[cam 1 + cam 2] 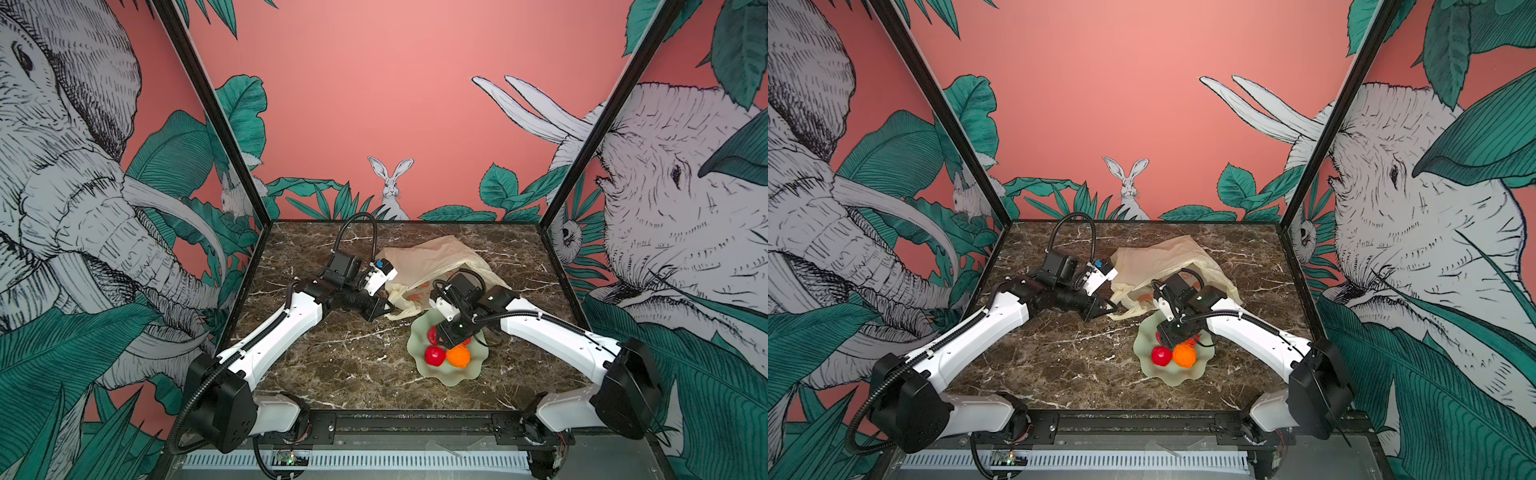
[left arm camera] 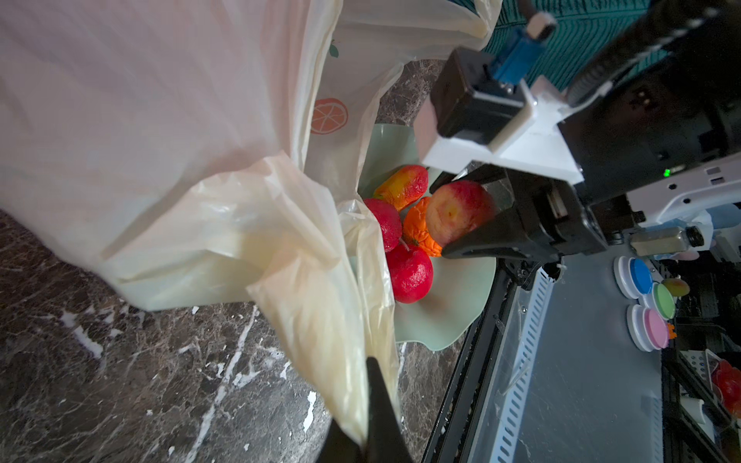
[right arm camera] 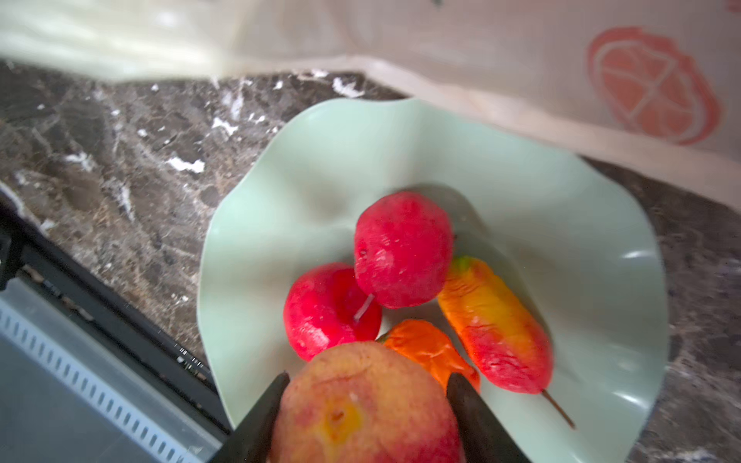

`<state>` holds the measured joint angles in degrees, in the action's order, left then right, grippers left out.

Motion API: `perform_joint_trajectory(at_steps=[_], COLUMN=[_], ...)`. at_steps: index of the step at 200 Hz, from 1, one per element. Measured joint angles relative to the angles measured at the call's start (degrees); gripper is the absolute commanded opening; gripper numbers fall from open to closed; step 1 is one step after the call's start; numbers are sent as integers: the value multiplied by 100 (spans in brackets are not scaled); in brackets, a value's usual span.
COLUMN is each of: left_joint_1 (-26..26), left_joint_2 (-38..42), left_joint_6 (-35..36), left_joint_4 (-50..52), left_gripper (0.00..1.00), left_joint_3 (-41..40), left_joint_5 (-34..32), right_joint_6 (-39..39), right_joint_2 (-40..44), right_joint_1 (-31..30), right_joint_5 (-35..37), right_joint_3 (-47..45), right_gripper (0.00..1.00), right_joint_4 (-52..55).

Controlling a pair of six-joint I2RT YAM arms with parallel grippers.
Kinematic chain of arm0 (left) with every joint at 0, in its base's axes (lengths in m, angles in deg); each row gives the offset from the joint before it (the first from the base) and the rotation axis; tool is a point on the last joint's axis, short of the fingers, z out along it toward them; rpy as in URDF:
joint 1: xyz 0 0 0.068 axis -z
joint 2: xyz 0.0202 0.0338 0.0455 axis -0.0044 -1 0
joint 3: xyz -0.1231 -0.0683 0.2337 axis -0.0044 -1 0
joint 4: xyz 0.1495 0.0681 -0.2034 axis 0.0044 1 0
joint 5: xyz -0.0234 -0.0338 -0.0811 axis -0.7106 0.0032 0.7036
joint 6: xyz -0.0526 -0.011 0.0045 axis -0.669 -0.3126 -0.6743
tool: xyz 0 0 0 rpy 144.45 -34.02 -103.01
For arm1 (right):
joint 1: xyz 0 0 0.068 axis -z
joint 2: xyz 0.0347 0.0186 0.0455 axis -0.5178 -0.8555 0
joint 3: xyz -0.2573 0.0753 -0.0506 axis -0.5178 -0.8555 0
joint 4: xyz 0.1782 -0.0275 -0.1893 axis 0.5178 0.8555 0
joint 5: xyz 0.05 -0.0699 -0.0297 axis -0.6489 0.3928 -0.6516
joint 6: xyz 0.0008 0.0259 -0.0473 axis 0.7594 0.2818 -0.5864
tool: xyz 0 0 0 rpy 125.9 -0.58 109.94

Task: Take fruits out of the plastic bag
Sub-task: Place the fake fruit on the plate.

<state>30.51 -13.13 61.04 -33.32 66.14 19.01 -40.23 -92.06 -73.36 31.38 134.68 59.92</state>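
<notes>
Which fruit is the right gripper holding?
The pale peach-coloured fruit, clamped in the right gripper over the dish; the other four lie loose in it.

Red fruit [image 1: 434, 356], orange fruit [image 1: 458, 356] in dish [image 1: 451, 377]
</notes>
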Motion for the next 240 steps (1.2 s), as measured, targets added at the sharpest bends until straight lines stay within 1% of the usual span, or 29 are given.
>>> perform_joint_trajectory(at_steps=[24, 45, 84, 135, 156, 177, 185, 200, 209, 216, 221, 226, 240], left_joint_1=[0, 0, 0, 0, 0, 0, 0, 0, 0, 0, 0, 0, 0], left_joint_2=[9, 33, 50, 129, 140, 140, 140, 140, 140, 140, 140, 140, 140], left_joint_6=[0, 2, 2, 0, 0, 0, 2, 2, 2, 2, 2, 0, 2], left_joint_4=[0, 0, 0, 0, 0, 0, 2, 2, 2, 2, 2, 4, 4], left_gripper=[0, 0, 0, 0, 0, 0, 0, 0, 0, 0, 0, 0, 0], left_joint_3=[0, 0, 0, 0, 0, 0, 0, 0, 0, 0, 0, 2, 11], left_joint_5=[0, -2, -2, -20, -22, -24, -24, -24, -24, -24, -24, -24, -24], right_joint_6=[101, 149, 227, 243, 214, 192, 173, 157, 109, 94, 72, 61, 2], right_joint_2=[-195, -420, -798, -883, -852, -752, -686, -485, -315, -146, -20, 94, 350], right_joint_1=[63, 92, 131, 131, 131, 131, 131, 131, 131, 131, 133, 136, 136], right_joint_5=[492, 872, 1224, 1327, 1338, 1338, 1333, 1316, 1309, 1292, 1276, 1255, 1233], right_joint_3=[114, 232, 420, 442, 442, 442, 442, 439, 396, 330, 271, 214, 66], right_gripper=[61, 67, 77, 77, 75, 66, 60, 46, 36, 25, 11, 1, 0], right_joint_4=[-17, -31, -52, -57, -59, -83, -101, -192, -321, -450, -538, -603, -813])
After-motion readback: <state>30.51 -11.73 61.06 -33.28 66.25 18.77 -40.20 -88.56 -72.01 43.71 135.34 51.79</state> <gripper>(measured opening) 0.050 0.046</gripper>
